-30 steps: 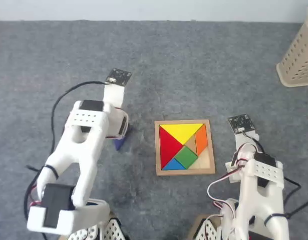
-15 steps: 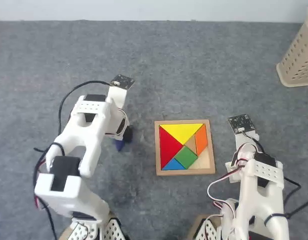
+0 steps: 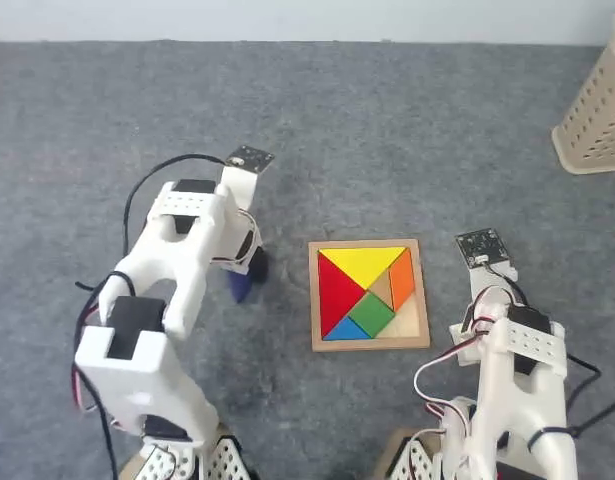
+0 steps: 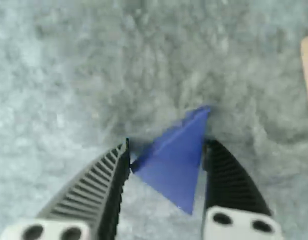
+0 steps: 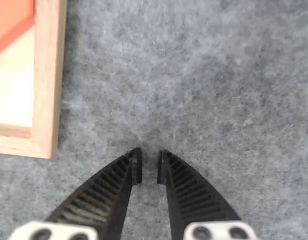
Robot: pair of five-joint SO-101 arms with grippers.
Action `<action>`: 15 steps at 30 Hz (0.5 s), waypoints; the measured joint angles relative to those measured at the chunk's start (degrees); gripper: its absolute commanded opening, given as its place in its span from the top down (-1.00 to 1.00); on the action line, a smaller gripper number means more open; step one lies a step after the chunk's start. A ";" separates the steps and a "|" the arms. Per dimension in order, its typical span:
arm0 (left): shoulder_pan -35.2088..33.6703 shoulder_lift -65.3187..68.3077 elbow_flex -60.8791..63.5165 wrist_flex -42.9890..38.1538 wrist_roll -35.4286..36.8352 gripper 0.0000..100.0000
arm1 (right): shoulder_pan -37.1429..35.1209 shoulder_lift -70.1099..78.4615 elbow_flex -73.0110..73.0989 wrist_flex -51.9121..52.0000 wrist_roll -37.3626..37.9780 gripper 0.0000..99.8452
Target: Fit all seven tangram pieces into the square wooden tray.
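The square wooden tray lies mid-table with a yellow triangle, red triangle, green square, orange piece, a small blue triangle and a tan piece in it; its near right corner is bare wood. A loose blue triangle lies flat on the grey carpet left of the tray, also visible from above. My left gripper is closing on it, a finger on each side. My right gripper sits shut, holding nothing, just right of the tray's corner.
A beige perforated basket stands at the far right edge. Grey carpet covers the table, with open room behind and to the left of the tray. Cables trail from both arm bases near the front.
The left arm has swung its upper links and wrist slightly right, toward the tray, while the blue triangle stays in about the same spot. The right arm has not moved.
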State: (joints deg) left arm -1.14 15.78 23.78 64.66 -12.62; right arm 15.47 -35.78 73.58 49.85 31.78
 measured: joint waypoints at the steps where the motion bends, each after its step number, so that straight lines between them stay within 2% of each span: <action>1: 0.00 -0.09 0.00 0.35 0.00 0.67 | 0.00 0.00 0.00 0.00 0.00 0.82; 9: 0.00 -0.35 -0.97 2.20 0.26 0.67 | 0.00 0.00 0.00 0.00 0.00 0.82; 15: 1.41 -8.09 2.37 4.48 0.26 0.67 | 0.00 0.00 0.00 0.00 0.00 0.82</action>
State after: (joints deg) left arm 0.26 7.69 26.15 69.14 -12.35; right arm 15.47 -35.78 73.58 49.85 31.78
